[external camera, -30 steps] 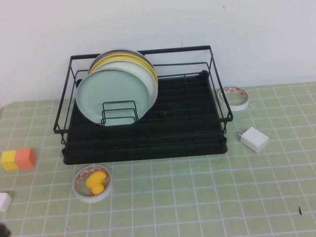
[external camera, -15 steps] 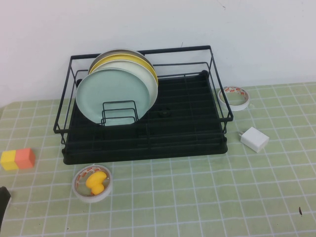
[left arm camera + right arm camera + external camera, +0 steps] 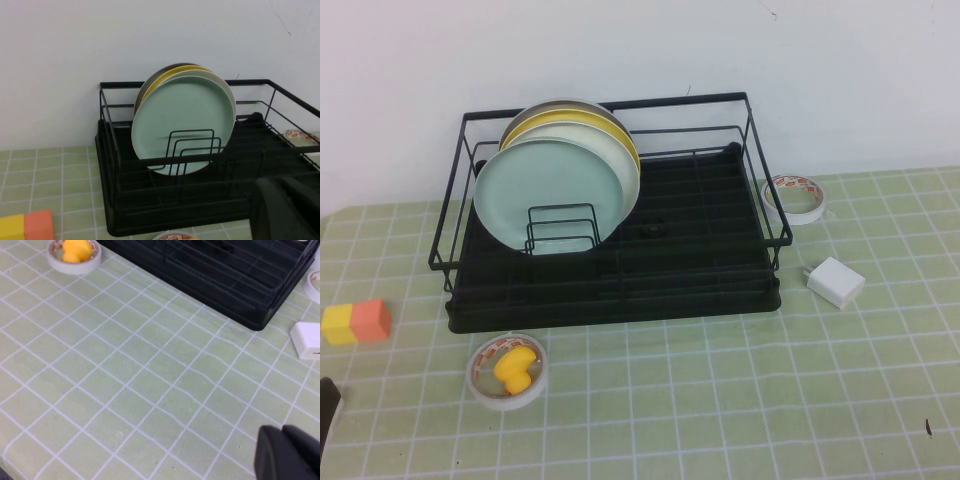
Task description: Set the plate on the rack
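Observation:
The pale mint-green plate stands on edge in the left part of the black wire rack, leaning on the small upright dividers. It is the front plate of a stack and also shows in the left wrist view. My left gripper is a dark tip at the table's lower left edge, well away from the rack. In its wrist view it looks shut and empty, facing the rack. My right gripper is shut and empty, high over the mat in front of the rack.
A cream-white plate and a yellow plate stand behind the mint one. A tape roll holding a yellow duck lies in front of the rack. Yellow and orange blocks lie left, a white charger and another tape roll right.
My left gripper's dark tip has come up along the lower left edge and covers a small white object that showed there. The plates and rack have not moved.

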{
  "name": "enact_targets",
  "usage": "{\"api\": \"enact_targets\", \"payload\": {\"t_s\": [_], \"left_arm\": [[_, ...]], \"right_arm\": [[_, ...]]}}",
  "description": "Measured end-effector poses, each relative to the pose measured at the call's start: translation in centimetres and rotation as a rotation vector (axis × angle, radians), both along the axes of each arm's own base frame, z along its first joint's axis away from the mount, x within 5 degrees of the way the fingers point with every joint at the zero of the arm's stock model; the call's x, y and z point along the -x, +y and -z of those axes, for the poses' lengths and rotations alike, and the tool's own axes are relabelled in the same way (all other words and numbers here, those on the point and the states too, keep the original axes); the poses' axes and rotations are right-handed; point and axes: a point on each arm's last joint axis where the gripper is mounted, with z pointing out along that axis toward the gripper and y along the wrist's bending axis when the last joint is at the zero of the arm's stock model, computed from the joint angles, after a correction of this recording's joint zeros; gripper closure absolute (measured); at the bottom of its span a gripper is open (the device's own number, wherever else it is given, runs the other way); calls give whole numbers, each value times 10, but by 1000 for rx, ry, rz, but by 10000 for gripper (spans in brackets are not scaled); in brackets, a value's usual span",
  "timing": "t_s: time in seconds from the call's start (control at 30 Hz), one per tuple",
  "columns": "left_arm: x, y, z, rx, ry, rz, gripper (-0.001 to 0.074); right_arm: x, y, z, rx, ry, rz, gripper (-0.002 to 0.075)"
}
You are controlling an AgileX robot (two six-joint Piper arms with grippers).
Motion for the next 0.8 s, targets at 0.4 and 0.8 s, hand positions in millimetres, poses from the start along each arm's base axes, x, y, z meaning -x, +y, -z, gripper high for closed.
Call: {"api": "enact_targets", "payload": {"t_s": [0.4, 0.8], "left_arm": [[40, 5, -19, 16, -299, -24, 736], [41, 8, -19, 10, -311, -61, 736]], "right_arm": [[0, 0, 0, -1, 2, -1, 728], [1, 1, 1, -7, 13, -7, 728]]}}
